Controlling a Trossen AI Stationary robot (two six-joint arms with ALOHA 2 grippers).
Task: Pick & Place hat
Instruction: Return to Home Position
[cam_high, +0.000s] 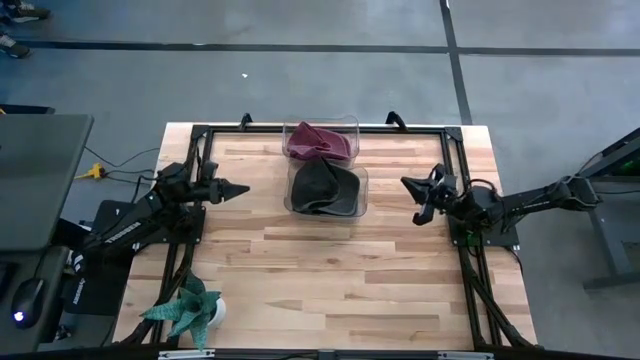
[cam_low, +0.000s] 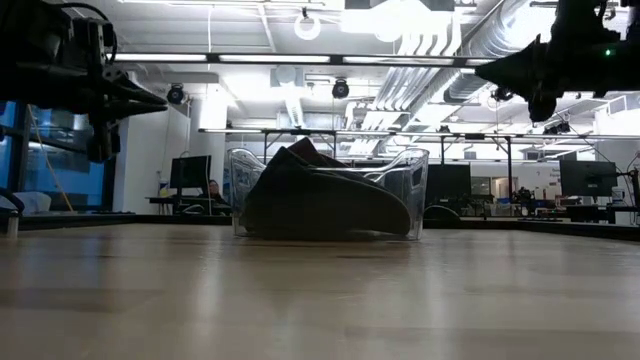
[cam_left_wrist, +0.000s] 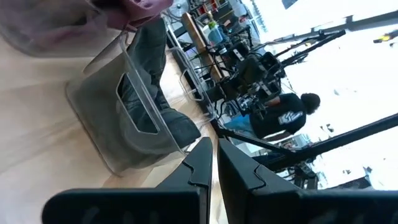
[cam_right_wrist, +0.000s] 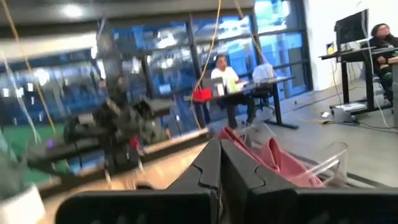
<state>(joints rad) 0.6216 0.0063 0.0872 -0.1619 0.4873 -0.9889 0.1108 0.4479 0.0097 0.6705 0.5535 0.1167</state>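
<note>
Near bin (cam_low: 421, 190) holds black cap (cam_low: 320, 205), far bin (cam_high: 353, 127) dark red cap (cam_high: 318, 141); both arms' fingers (cam_left_wrist: 199, 167) closed, empty.

caps 2 — dk red cap (cam_high: 318, 140), blk cap (cam_high: 322, 186) | clear bins (cam_high: 354, 124) (cam_high: 362, 178) 2 | plant (cam_high: 190, 312) 1 | people (cam_right_wrist: 222, 70) (cam_right_wrist: 380, 34) prob. 2+

The left arm (cam_high: 150, 210) sits folded over the left edge of the surface, its wrist level and pointing inward toward the middle. Its jaws are pressed together into a single narrow tip. The right arm (cam_high: 520, 205) mirrors it at the right edge, its elbow trailing out beyond the surface and its wrist aimed inward. Its jaws appear closed too, meeting along one seam. Seen from table height, both wrists hang well above the surface.
</note>
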